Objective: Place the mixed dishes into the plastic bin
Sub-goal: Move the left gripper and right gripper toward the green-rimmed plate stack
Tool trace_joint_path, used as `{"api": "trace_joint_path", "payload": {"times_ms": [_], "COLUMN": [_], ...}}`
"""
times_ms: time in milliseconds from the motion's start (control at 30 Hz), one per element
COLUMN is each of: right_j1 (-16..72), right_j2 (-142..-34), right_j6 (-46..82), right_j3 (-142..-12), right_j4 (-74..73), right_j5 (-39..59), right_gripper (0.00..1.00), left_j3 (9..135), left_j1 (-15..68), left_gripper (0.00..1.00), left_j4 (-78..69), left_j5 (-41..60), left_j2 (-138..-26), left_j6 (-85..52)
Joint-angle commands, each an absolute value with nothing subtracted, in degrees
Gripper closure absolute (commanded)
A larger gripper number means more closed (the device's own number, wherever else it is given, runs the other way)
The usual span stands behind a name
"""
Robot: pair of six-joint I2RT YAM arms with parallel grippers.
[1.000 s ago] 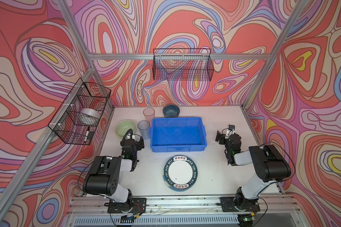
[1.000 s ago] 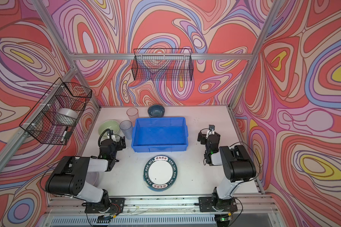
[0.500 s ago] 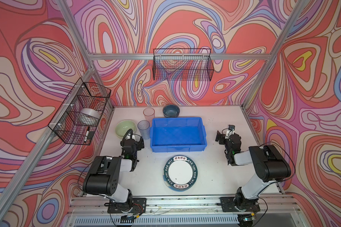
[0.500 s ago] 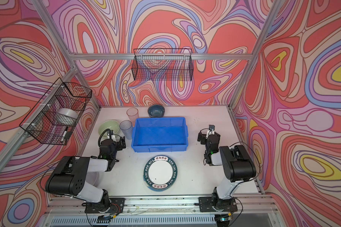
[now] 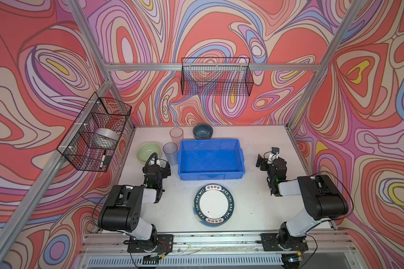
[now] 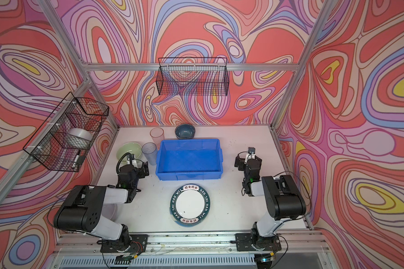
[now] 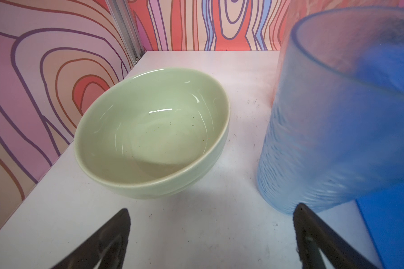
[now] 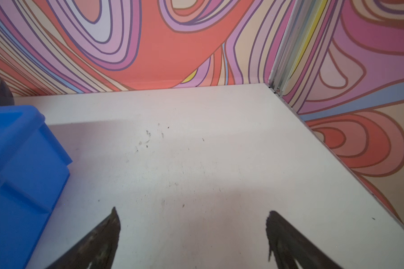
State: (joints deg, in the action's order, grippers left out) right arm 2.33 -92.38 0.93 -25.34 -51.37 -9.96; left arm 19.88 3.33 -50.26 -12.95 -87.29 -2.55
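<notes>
Ok, quick headcount. There's one bright blue rectangular plastic bin [image 5: 211,175] in the middle of the white table [image 5: 254,144], and every dish I can see sits outside it.

Bowls: two. A pale green ceramic bowl [image 5: 148,151] is off to the bin's left, near the side wall. A dark blue-grey bowl [image 5: 203,131] is just behind the bin's back edge.

Tumblers: two, both upright. A clear pinkish tumbler [image 5: 176,135] stands by the bin's back left corner, and a clear bluish ribbed tumbler [image 5: 170,153] stands just beside its left wall.

Plates: one round white plate with a dark green lettered rim [image 5: 214,205] lies flat in front of the bin. A bluish edge pokes out from under it, so something's stacked below, but I can't tell how many.

Grippers: two. The left gripper [image 7: 211,209] has its jaws spread wide with nothing in them, facing the gap between the green bowl and the bluish tumbler. The right gripper [image 8: 193,210] is spread the same way and empty, over bare table to the right of the bin.

Also two black wire mesh baskets [image 5: 216,76] on the walls. The side one [image 5: 96,135] holds one white roll [image 5: 105,137].
</notes>
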Motion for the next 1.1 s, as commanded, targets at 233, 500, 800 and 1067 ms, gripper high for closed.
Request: {"api": "trace_joint_path", "payload": {"times_ms": [233,500,800,1067], "right_j1": [2.36,3.12,3.14,3.86], "right_j2": [-80.37,-68.0,-59.12,-60.91], "right_j6": [5.9,12.11,15.46,19.99], "right_j3": [-32.57,-34.68,-39.17,-43.75], "right_j4": [-25.63,-8.91,9.2,18.08], "right_j5": [-14.24,-7.82,-5.69,11.89], "right_gripper": [0.01,0.02,0.02,0.1], "left_j3": [26.64,33.79,40.48,48.26], "left_j1": [5.88,14.98,15.38,15.51], "left_gripper": [0.0,0.0,0.0,0.12], "left_j4": [-29.91,-7.9,14.7,31.61], "left_j5": [-20.18,-31.39,-30.14,-10.81], "left_j2": [-76.19,-65.3,-56.34,-56.23], "left_j6": [-3.67,-9.3,-18.31,-28.67]}}
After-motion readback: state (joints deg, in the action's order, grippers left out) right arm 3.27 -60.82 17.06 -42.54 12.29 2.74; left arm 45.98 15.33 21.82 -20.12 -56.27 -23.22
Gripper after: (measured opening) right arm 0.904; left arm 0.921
